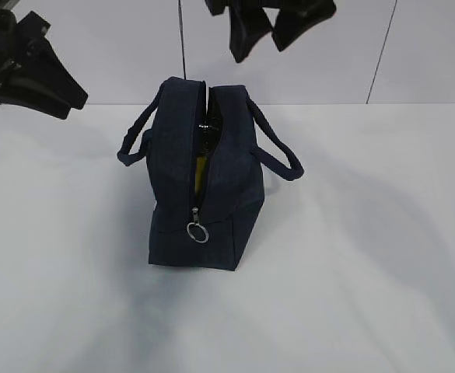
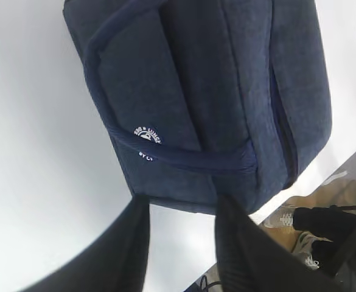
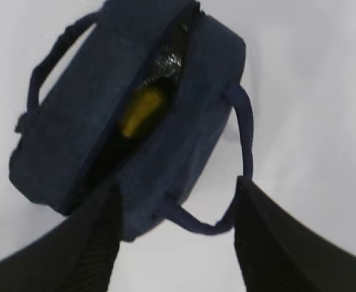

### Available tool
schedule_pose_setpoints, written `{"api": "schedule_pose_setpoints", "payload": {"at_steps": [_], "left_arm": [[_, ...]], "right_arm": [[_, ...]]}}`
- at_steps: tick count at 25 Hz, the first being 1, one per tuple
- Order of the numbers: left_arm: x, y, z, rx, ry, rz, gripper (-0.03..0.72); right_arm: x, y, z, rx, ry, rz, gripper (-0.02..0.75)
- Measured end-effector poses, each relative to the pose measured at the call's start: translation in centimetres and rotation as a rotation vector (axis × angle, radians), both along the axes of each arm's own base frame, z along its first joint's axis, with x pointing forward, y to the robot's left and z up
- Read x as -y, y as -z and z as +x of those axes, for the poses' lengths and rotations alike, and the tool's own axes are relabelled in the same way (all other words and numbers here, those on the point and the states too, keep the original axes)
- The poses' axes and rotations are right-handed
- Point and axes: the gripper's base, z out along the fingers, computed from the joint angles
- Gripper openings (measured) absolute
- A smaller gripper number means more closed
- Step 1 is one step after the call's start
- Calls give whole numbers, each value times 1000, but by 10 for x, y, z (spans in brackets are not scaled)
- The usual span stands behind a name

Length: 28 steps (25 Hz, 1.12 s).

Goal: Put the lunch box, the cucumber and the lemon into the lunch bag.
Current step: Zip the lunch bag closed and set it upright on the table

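A single dark navy lunch bag (image 1: 204, 183) stands upright on a plain white table (image 1: 367, 295), and everything else is placed relative to it. Its top zipper is open along most of its length, and a metal ring pull (image 1: 197, 231) hangs at the near end of the bag. Two loop handles droop outward, one on each side of the bag.

Through the open slit, one patch of yellow shows inside the bag, most likely the lemon (image 3: 142, 109), with something dark and glossy just beyond it that may be the cucumber (image 3: 165, 64); the view is too narrow to be sure. The lunch box cannot be seen anywhere, either inside the slit or on the table around the bag.

Two grippers hang in the air above the bag, neither touching it. The left gripper (image 1: 36, 74) is up and to the left of the bag; its jaws stand apart with nothing between them. The right gripper (image 1: 278, 27) is above the far end of the bag, its jaws likewise spread and empty.

Judging by the bare table, the packing looks finished or nearly so, with no loose items left outside the bag.
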Motion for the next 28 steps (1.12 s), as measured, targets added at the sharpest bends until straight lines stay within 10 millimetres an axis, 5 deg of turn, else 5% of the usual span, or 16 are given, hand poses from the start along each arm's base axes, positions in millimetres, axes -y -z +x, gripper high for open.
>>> {"api": "schedule_pose_setpoints", "payload": {"at_steps": [8, 17, 28], "left_arm": [[-1, -8, -4, 17, -2, 4, 255], [-1, -14, -7, 34, -2, 4, 255], [-1, -15, -8, 19, -18, -1, 255]], "right_arm": [[29, 5, -42, 89, 3, 37, 433], [60, 61, -93, 305, -19, 201, 433], [53, 127, -87, 351, -35, 253, 433]]}}
